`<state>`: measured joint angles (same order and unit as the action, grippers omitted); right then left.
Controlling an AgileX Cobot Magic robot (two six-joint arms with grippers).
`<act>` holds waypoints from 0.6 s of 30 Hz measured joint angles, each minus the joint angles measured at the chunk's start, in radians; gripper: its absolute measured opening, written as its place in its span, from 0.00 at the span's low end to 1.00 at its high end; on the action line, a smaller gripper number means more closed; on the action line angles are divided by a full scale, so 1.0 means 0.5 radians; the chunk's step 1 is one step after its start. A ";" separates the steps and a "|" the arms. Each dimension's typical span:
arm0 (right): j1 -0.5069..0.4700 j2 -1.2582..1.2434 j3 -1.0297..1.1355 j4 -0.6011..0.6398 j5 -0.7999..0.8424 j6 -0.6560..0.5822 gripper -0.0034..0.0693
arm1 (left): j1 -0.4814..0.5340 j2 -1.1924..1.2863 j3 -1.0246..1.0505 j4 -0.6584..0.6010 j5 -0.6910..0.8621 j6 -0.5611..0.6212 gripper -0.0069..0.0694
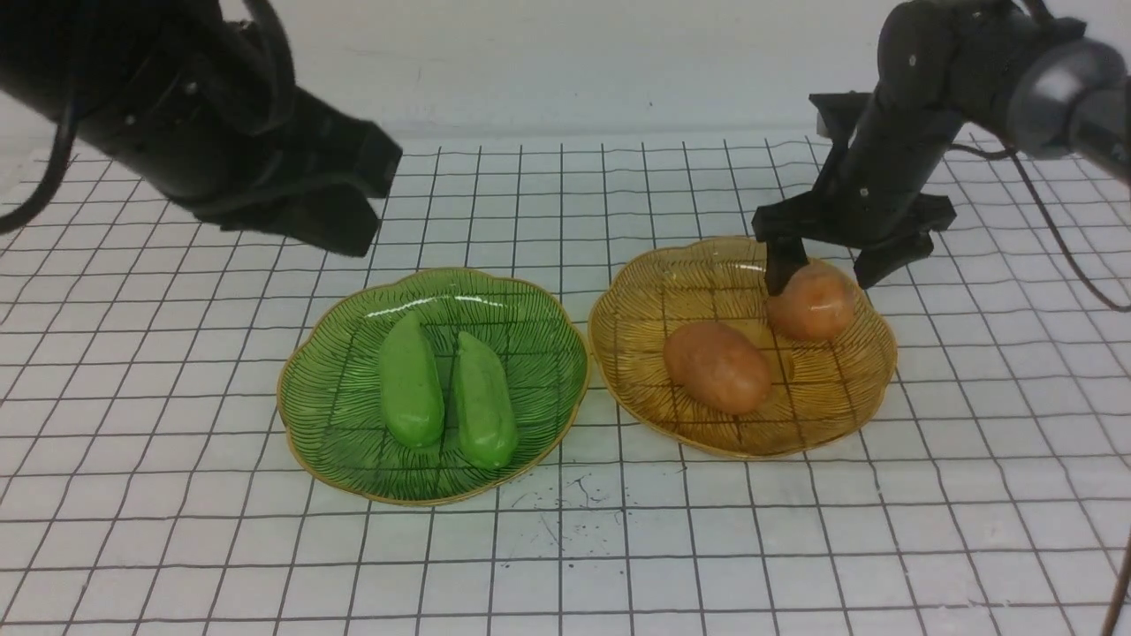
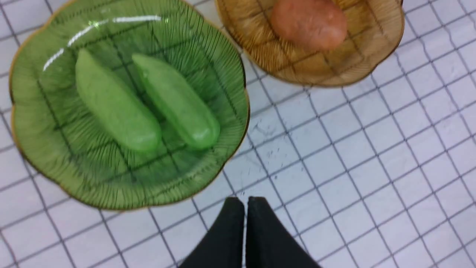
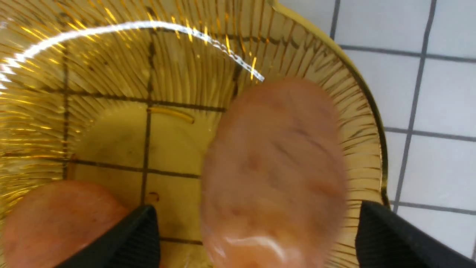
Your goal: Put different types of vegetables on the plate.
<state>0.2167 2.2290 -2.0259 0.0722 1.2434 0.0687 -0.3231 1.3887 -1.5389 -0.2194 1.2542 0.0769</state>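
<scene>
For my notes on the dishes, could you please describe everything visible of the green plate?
The green plate is glossy, translucent and ribbed, with a scalloped, gold-coloured edge. It lies flat on the white gridded surface, left of the amber plate, and bears two green pods side by side.

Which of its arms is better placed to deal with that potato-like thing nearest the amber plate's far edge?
The right, I'd say: its open gripper straddles that potato, while the left gripper hangs shut near the green plate.
</scene>
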 joint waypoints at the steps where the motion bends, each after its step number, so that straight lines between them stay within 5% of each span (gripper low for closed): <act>1: 0.000 -0.047 0.000 0.025 0.000 -0.027 0.94 | 0.000 -0.041 0.038 0.005 0.001 0.000 0.08; 9: 0.000 -0.490 0.002 0.198 0.004 -0.137 0.72 | 0.000 -0.233 0.204 0.007 0.001 0.000 0.08; 18: 0.000 -1.452 0.033 0.280 0.043 -0.157 0.12 | 0.000 -0.687 0.531 0.019 0.001 0.007 0.08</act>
<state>0.2167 1.5032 -2.0093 0.2124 1.2649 -0.0099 -0.3231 1.0451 -1.2733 -0.2101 1.2546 0.0802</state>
